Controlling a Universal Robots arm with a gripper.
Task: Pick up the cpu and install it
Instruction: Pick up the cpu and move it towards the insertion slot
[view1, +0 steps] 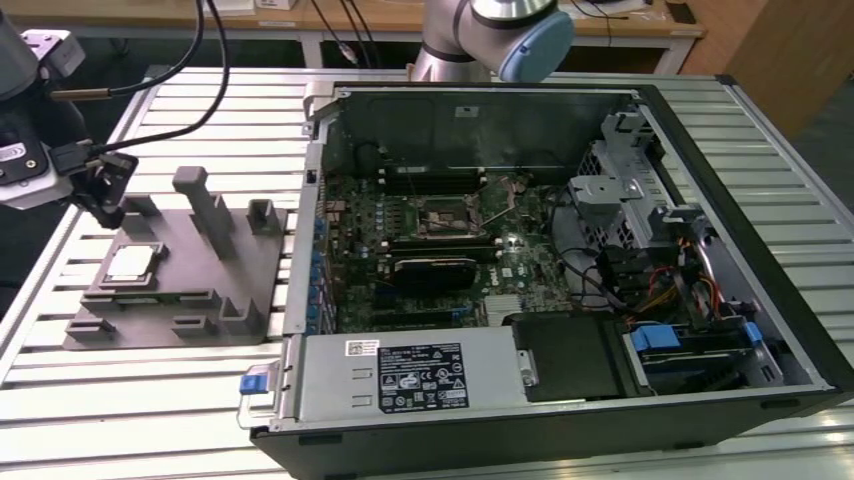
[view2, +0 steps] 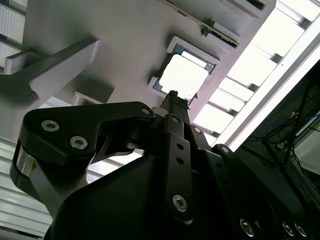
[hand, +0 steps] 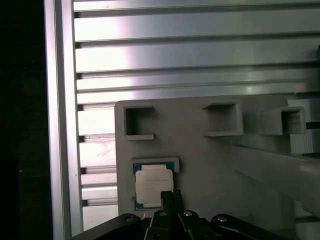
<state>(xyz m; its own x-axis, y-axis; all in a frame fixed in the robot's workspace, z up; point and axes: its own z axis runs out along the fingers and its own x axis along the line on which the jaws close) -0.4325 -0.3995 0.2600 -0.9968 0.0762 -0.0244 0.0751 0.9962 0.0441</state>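
Observation:
The cpu (view1: 134, 265) lies flat in a shallow pocket of the grey fixture block (view1: 214, 300), silver top up. In both wrist views it sits just past my fingertips, bright in the second wrist view (view2: 184, 76) and pale with a dark rim in the first wrist view (hand: 154, 186). My gripper (view1: 107, 210) hangs above the block's far left corner, a little above and behind the chip. Its fingers (view2: 172, 100) are shut together and hold nothing. The black-framed motherboard socket (view1: 441, 215) lies inside the open computer case (view1: 747, 200).
A tall post rises from the fixture block beside the chip. The slatted aluminium table (view1: 120, 400) carries both block and case. Cables (view1: 200, 40) trail from the arm at the exterior view's left. The arm's base (view1: 454, 40) stands behind the case.

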